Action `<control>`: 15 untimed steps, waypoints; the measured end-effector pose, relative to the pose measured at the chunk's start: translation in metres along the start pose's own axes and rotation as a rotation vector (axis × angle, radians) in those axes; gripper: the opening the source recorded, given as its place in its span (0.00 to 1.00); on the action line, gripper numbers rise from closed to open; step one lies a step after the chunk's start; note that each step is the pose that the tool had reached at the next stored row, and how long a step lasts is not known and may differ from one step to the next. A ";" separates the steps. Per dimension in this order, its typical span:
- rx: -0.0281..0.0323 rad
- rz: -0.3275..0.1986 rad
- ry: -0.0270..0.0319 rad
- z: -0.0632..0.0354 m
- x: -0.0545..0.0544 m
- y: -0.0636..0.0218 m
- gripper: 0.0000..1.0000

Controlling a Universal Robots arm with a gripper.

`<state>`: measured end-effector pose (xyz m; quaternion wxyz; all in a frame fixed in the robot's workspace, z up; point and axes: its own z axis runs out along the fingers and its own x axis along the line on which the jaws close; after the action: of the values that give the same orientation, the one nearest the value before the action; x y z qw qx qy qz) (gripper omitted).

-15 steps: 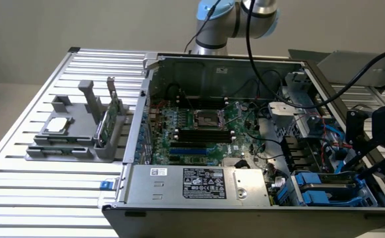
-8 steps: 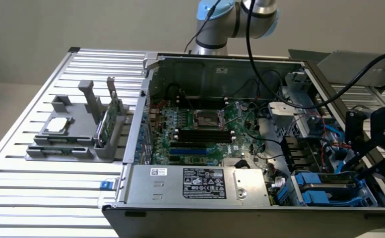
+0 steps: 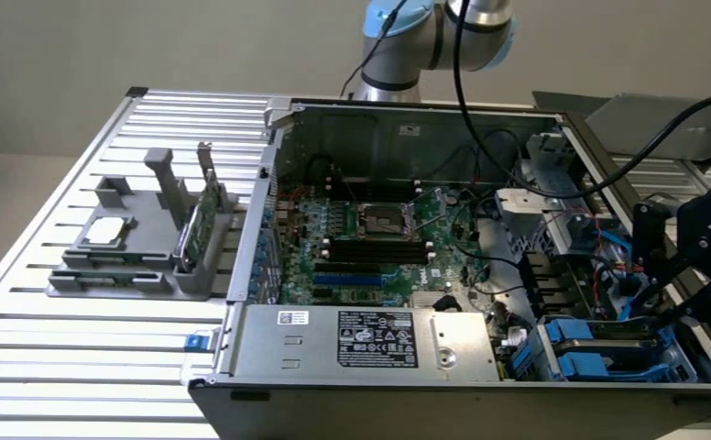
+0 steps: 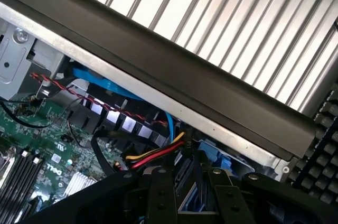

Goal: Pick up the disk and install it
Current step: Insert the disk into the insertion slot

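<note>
Exterior view: on the bench (image 3: 38, 367) a grey fixture (image 3: 136, 261) holds an upright green card (image 3: 205, 215) and a silver chip (image 3: 107, 231). The end effector (image 3: 640, 307) reaches into the open computer case (image 3: 392, 128), over its blue drive bay (image 3: 575, 353). Wrist view: the fingers (image 4: 161, 195) clamp the disk (image 4: 185, 182) — edge-on, inside the case.

disk (image 4: 185, 192): grey slab with a blue side rail, seen edge-on. It stands on its edge, clamped between the fingers of the gripper (image 4: 193, 179). It sits straight below the tool, partway down in the blue drive bay next to the case wall. Label face hidden. Can't tell whether it's fully seated.
</note>
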<state>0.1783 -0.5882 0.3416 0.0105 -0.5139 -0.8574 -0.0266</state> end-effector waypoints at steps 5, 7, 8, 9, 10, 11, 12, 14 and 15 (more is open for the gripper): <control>0.0002 0.000 -0.0004 0.0010 0.000 0.0015 0.29; 0.0001 0.000 -0.0003 0.0019 0.000 0.0018 0.29; 0.0001 0.000 -0.0003 0.0026 0.000 0.0019 0.29; 0.0002 0.000 -0.0003 0.0032 0.000 0.0021 0.29; 0.0003 0.000 -0.0006 0.0036 0.001 0.0024 0.29; 0.0003 0.000 -0.0006 0.0040 0.001 0.0027 0.29; 0.0003 0.000 -0.0006 0.0045 0.002 0.0030 0.29; 0.0002 0.000 -0.0004 0.0056 0.003 0.0038 0.29; 0.0000 0.000 0.0000 0.0061 0.003 0.0042 0.29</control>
<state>0.1805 -0.5830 0.3358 0.0105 -0.5139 -0.8574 -0.0266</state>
